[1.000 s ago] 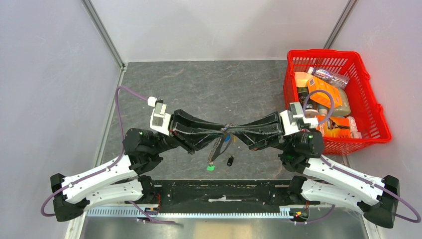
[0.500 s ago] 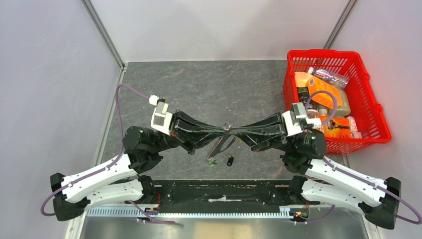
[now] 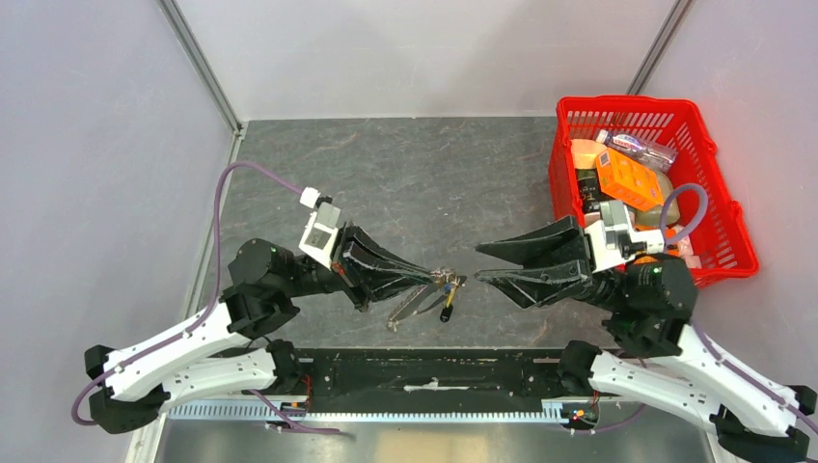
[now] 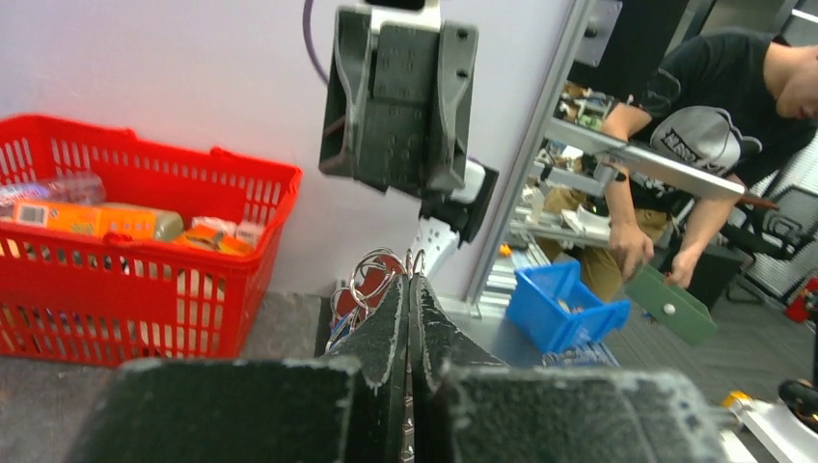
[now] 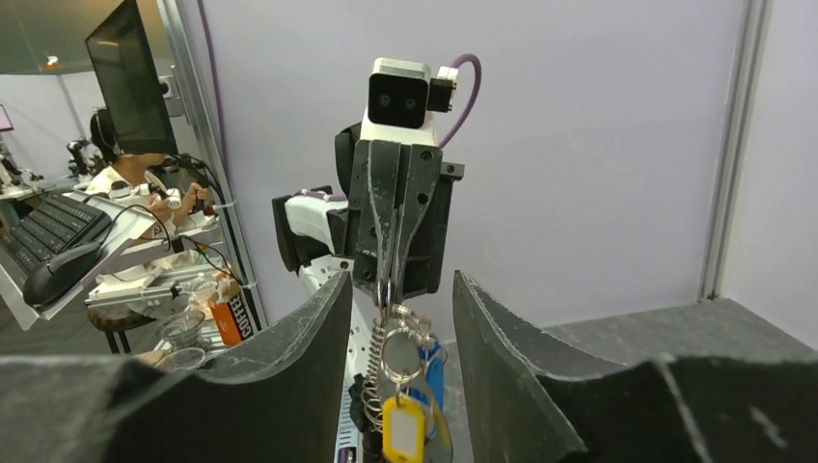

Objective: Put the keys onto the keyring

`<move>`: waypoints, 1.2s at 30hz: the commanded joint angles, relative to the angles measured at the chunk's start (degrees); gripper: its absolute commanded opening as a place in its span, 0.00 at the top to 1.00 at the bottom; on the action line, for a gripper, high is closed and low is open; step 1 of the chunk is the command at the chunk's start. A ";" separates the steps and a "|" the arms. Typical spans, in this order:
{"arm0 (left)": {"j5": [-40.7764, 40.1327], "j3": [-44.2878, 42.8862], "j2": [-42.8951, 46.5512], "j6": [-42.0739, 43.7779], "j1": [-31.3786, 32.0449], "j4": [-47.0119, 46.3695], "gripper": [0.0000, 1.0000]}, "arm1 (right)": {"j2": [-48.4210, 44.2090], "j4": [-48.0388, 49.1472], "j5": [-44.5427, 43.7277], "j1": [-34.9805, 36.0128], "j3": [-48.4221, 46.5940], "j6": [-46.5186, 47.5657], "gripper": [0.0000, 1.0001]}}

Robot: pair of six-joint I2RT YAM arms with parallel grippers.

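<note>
The left claw is pinched fully closed on the keyring, holding it up over the bench, not far from the arms' bases. From the ring hang a yellow-capped key and, behind it, a blue-capped key, with the twisted chain dangling alongside. At least two keys look threaded. The right claw faces the bunch with its jaws parted and nothing between them, near but apart. A black-capped key shows just under the bunch in the top view. Whether it hangs on the ring or lies loose on the bench I cannot tell. If loose, it is what remains.
</note>
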State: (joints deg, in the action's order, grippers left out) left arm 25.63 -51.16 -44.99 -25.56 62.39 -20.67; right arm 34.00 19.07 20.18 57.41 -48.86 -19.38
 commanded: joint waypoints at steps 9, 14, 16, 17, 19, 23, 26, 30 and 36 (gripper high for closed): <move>5.97 -10.28 -3.83 7.01 0.04 30.34 0.98 | 15.81 -44.83 9.69 0.07 -23.84 8.46 0.50; 6.28 -9.84 -4.48 7.72 0.09 32.61 0.98 | 19.82 -52.80 11.68 0.07 -27.86 11.65 0.51; 6.30 -9.83 -4.32 8.03 0.03 32.87 0.98 | 20.43 -54.55 11.63 0.07 -28.54 12.16 0.51; 6.28 -9.84 -4.22 8.22 0.08 33.03 0.98 | 20.43 -55.12 11.87 0.06 -28.68 12.30 0.52; 6.28 -9.92 -4.18 8.64 0.09 33.53 0.98 | 20.12 -55.75 12.09 0.06 -28.75 12.36 0.52; 6.50 -10.06 -4.28 8.80 0.10 34.11 0.98 | 19.04 -56.07 13.06 0.07 -28.57 11.92 0.51; 6.34 -9.77 -4.21 8.84 0.10 33.79 0.98 | 18.99 -56.12 14.23 0.05 -28.58 11.29 0.51; 6.72 -9.43 -4.01 8.47 0.09 32.78 0.98 | 19.61 -56.60 14.26 0.04 -28.57 11.25 0.52; 7.07 -9.52 -4.47 8.34 0.09 31.92 0.98 | 20.50 -56.51 15.47 0.07 -28.79 11.46 0.53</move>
State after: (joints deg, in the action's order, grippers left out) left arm 30.68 -59.20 -49.98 -18.72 62.39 14.61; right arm 53.98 -37.87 33.74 57.39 -75.09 -8.29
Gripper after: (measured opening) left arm 0.028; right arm 0.475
